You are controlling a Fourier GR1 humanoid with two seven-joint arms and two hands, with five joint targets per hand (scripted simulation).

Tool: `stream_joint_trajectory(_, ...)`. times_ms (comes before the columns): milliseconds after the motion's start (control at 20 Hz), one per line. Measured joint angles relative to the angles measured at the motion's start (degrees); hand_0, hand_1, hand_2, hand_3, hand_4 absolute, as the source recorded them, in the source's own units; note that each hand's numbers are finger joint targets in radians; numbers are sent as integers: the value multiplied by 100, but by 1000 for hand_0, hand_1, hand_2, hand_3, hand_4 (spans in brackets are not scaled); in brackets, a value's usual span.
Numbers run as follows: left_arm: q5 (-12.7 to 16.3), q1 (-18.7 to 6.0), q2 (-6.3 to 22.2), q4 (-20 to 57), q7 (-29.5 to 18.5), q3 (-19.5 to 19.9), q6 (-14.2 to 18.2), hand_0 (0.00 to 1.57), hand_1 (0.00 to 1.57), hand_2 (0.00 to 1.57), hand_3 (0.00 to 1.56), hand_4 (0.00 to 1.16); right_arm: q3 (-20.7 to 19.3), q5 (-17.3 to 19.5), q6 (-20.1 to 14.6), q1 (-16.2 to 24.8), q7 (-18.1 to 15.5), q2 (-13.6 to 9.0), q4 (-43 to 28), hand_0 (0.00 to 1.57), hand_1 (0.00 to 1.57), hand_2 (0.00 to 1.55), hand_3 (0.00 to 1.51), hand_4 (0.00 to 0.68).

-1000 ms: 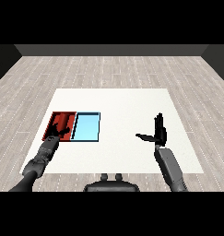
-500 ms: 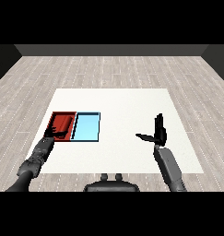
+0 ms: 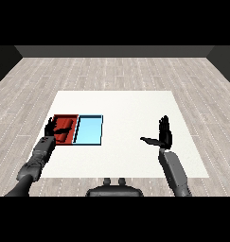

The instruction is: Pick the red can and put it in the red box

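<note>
Near the tabletop's left edge, the red tray point(image 3: 69, 117) and the light blue tray point(image 3: 89, 131) lie side by side, touching along their long sides, with the red one on the outside. The red can point(image 3: 65, 133) lies on its side inside the red tray, toward its near end, its colour close to the tray floor so its outline is hard to read. The left hand point(image 3: 52, 127) sits over the tray's outer left rim just beside the can, fingers spread and straightish; it looks released, though whether a fingertip touches the can I cannot tell. The right hand point(image 3: 164, 134) stands well apart toward the tabletop's right edge, fingers upright and thumb stuck out sideways, holding nothing. Judging from how things lie, the can is already where the task wants it, so the step in hand is the letting go and the clean retreat. To do that well, the left hand should keep its fingers straight and lift upward first rather than dragging sideways, since a sideways sweep could roll the can against the tray wall or nudge the tray itself toward the blue one. Once above the rim, it can draw back toward the tabletop's near left corner. The right hand has no part here and is best left idle where it is.
</note>
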Motion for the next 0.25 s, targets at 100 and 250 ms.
stream_joint_trajectory(100, 187, 37, 17, -283, -414, 173, -314, 223, 223, 0, 0, 0, 11, -13, 92, 24, -49, -11, -55, 0, 0, 0, 0, 0)
stream_joint_trajectory(250, 404, 138, -92, -774, -922, 318, -779, 0, 0, 0, 0, 0, 101, -15, 206, 143, -48, -11, -250, 0, 0, 0, 0, 0)
